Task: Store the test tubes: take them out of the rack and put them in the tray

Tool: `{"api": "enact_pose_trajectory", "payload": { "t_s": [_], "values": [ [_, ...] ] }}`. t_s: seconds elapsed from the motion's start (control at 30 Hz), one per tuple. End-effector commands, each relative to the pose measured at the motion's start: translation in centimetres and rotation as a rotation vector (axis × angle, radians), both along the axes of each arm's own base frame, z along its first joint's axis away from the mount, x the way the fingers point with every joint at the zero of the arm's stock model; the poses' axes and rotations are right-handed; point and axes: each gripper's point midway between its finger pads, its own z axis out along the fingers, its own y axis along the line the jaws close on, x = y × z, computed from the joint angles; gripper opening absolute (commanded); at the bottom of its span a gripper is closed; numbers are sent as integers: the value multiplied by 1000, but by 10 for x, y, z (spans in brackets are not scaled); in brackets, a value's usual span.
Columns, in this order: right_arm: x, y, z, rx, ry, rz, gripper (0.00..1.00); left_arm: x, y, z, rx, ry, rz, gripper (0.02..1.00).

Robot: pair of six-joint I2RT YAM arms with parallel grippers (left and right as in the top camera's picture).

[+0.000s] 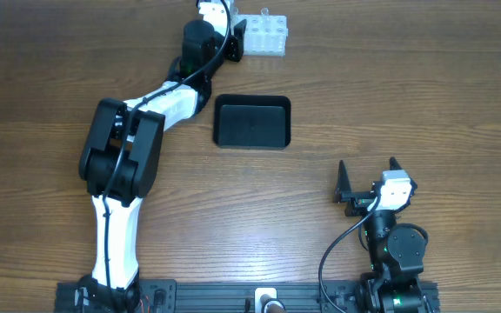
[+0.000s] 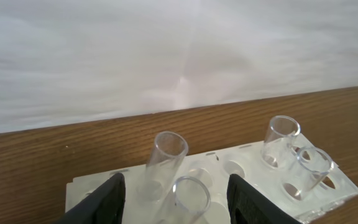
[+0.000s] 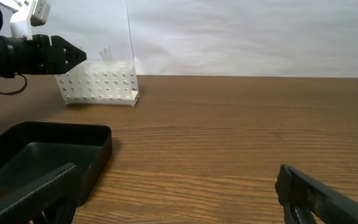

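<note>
Left wrist view, from the left gripper (image 2: 176,202) outward: half open and closing, fingers (image 2: 101,200) either side of two clear open-topped test tubes (image 2: 165,165). No contact visible with either. Both upright-ish, slightly tilted, seated in a white perforated plastic rack (image 2: 229,169). Two more clear tubes (image 2: 283,140) at the rack's other end.

Top view: rack at the far edge of the brown wood-grain table (image 1: 424,87), left gripper right against its side. Black rectangular plastic tray (image 1: 252,122) nearer the arm bases, apart from the rack, nothing in it yet. Right gripper (image 1: 368,181) released, well apart from rack and tray.

Handling call: light, stiff, thin-walled, smooth, so probably slippery and breakable.
- Take one tube only, on the upper wall just under the rim, above the rack top, fingers across the diameter.
- Squeeze gently, just enough to stop slip.
- Pull straight up along the tube's own axis. Sideways load likely to bind it in the hole or drag the light rack along.
- Neighbour tube very close, so some risk of pinching both.
</note>
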Motion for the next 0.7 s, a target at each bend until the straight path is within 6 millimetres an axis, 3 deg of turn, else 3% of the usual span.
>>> {"api": "enact_pose_trajectory", "payload": {
  "t_s": [0.03,0.7],
  "values": [
    [0,0,-1,2,-1,-4,993,6,5,-10,28,0,37,516],
    [0,0,-1,2,-1,-4,993,6,4,-10,26,1,34,340]
  ]
}}
